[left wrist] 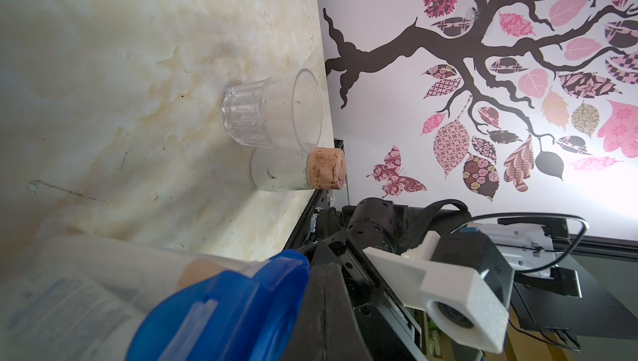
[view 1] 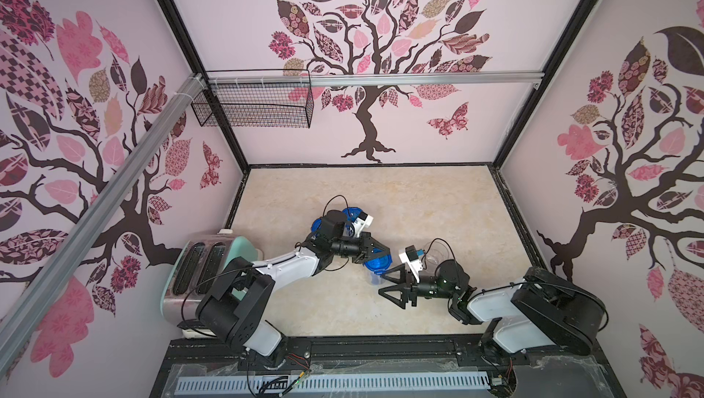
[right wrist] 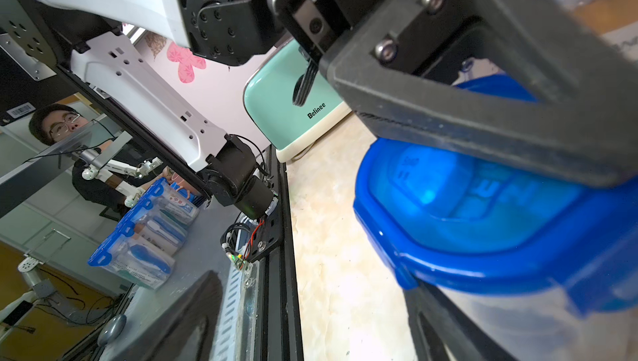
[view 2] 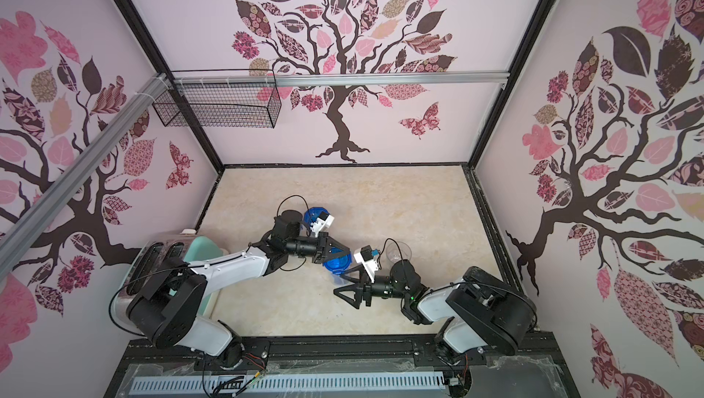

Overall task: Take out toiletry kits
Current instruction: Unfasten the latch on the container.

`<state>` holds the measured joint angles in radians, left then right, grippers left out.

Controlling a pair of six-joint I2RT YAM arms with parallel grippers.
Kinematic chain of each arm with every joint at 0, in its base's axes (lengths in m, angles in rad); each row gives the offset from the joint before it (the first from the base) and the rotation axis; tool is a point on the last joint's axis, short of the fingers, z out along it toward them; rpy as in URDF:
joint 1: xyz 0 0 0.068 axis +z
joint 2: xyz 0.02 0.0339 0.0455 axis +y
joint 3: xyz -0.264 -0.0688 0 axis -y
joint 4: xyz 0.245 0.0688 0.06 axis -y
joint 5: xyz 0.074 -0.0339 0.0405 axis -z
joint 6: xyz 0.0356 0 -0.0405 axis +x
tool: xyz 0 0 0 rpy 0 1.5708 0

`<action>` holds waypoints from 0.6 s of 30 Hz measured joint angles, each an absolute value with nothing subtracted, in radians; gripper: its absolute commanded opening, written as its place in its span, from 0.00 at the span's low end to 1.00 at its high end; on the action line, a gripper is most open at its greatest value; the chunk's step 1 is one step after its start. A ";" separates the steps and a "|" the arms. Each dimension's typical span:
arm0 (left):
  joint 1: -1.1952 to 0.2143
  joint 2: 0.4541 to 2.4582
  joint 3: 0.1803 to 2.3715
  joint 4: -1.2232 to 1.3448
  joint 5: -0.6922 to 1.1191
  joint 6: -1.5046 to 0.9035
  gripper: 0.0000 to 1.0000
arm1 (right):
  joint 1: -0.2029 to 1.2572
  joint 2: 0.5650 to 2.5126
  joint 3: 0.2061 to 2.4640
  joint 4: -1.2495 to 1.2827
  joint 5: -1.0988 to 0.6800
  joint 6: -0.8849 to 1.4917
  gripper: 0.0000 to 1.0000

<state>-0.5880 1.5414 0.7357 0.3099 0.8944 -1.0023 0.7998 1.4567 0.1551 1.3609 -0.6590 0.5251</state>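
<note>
A clear jar with a blue clip lid (view 1: 377,261) (view 2: 337,263) stands mid-table. Through its wall I see toiletry kit pieces: a white printed packet (left wrist: 69,307) and a tan cap (left wrist: 200,269). My left gripper (view 1: 375,251) (left wrist: 322,266) is shut, jaws pressed together with nothing between them, lying across the lid (right wrist: 483,204). My right gripper (view 1: 386,282) (right wrist: 310,293) stands open just in front of the jar. One finger (right wrist: 448,328) is close under the lid's rim. Two more blue-lidded jars (view 1: 352,215) sit behind the left arm.
A clear glass tumbler (left wrist: 272,110) (view 1: 438,253) and a cork-stoppered bottle (left wrist: 297,169) stand to the right, near the right arm. A mint toaster (view 1: 202,259) fills the front left corner. A wire basket (view 1: 255,103) hangs on the back rail.
</note>
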 measured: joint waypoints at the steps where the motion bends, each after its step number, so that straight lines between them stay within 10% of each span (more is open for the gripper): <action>1: -0.588 1.542 0.737 0.311 0.893 -1.002 0.00 | 0.801 1.463 0.155 1.370 -0.662 0.527 0.85; 18: -0.592 1.543 0.738 0.320 0.881 -1.002 0.00 | 0.825 1.455 0.158 1.409 -0.723 0.493 0.85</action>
